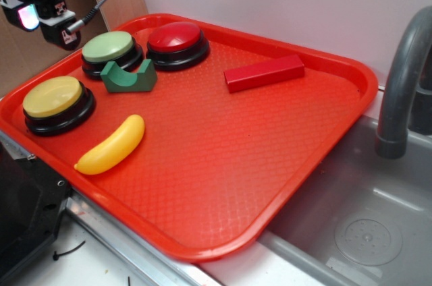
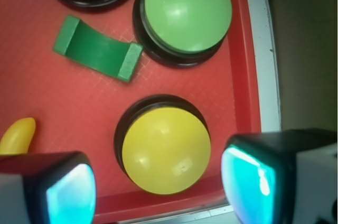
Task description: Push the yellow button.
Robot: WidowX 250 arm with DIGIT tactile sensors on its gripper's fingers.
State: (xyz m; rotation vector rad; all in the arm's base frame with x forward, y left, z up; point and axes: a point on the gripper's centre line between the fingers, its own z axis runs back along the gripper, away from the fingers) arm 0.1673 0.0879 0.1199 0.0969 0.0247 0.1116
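The yellow button (image 1: 52, 97) (image 2: 165, 150), a pale yellow dome on a black round base, sits at the left corner of the red tray (image 1: 283, 164). My gripper (image 1: 37, 13) (image 2: 158, 192) hangs in the air above and behind the tray's left edge, well off the button. It is open with nothing between its fingers (image 2: 66, 192). In the wrist view the yellow cap lies between and just beyond the two glowing cyan pads (image 2: 248, 179).
A light green button (image 1: 108, 48) (image 2: 187, 11) and a red button (image 1: 175, 38) stand at the tray's back. A green arch block (image 1: 128, 77) (image 2: 97, 49), a toy banana (image 1: 111, 146) (image 2: 18, 134) and a red bar (image 1: 264, 73) also lie on it. A grey sink (image 1: 358, 232) with faucet (image 1: 405, 77) is right.
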